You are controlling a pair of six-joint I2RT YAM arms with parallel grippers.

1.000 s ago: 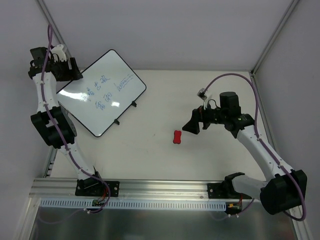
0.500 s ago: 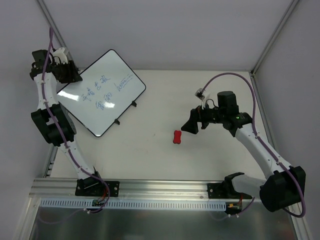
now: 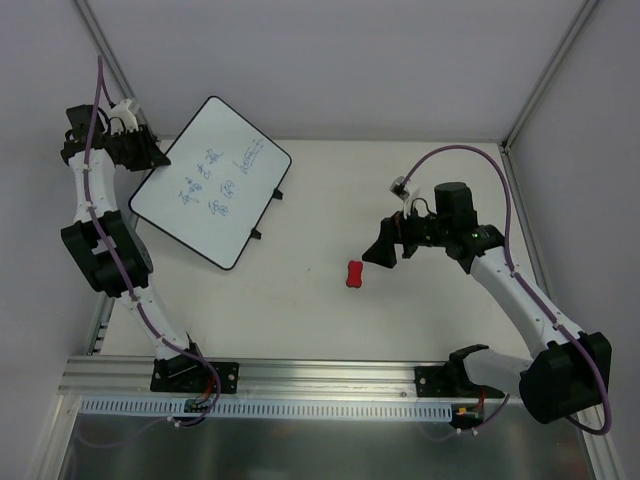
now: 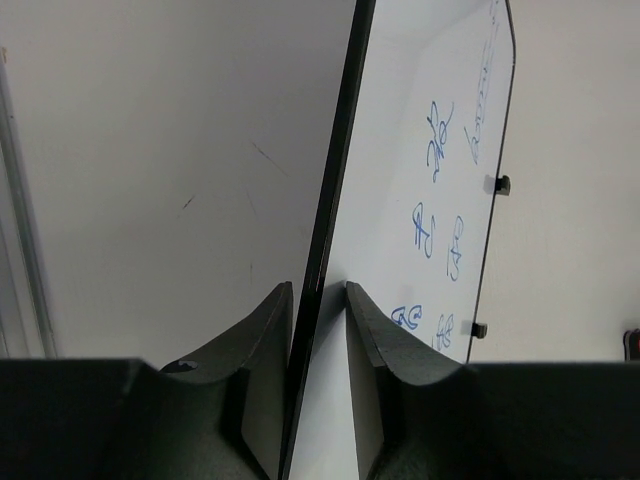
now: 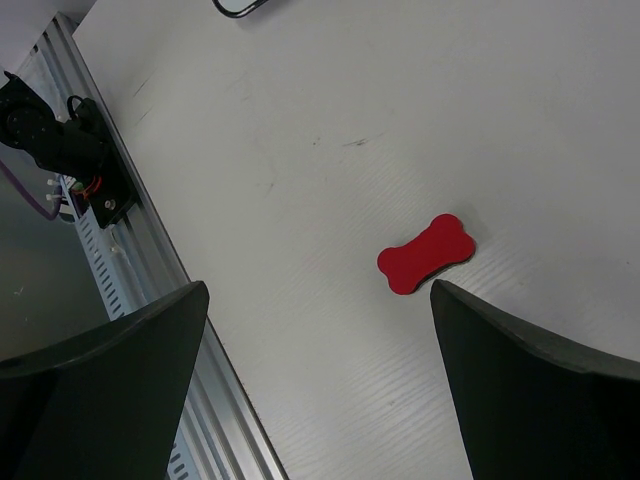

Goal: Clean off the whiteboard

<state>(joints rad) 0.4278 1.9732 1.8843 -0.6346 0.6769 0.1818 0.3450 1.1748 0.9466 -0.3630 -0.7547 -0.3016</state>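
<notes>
The white, black-rimmed whiteboard [image 3: 212,183] with blue handwriting is at the far left of the pale table [image 3: 390,153], its edge pinched in the narrow jaws of the left gripper [image 4: 318,292]. The right gripper [image 5: 318,288] gapes wide near a red bone-shaped eraser [image 5: 426,253], well apart from the board.

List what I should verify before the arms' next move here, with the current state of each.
1. Grip of left claw on the whiteboard rim: ok, it straddles the rim.
2. Surface wiped: not ok, blue handwriting covers it.
3. Opening of right claw: ok, open.
4. Access to red eraser on the table: ok, nothing touches it.
5. Centring of right claw over red eraser: not ok, it lies to one side.
6. Far edge of whiteboard resting on the table: cannot tell.
</notes>
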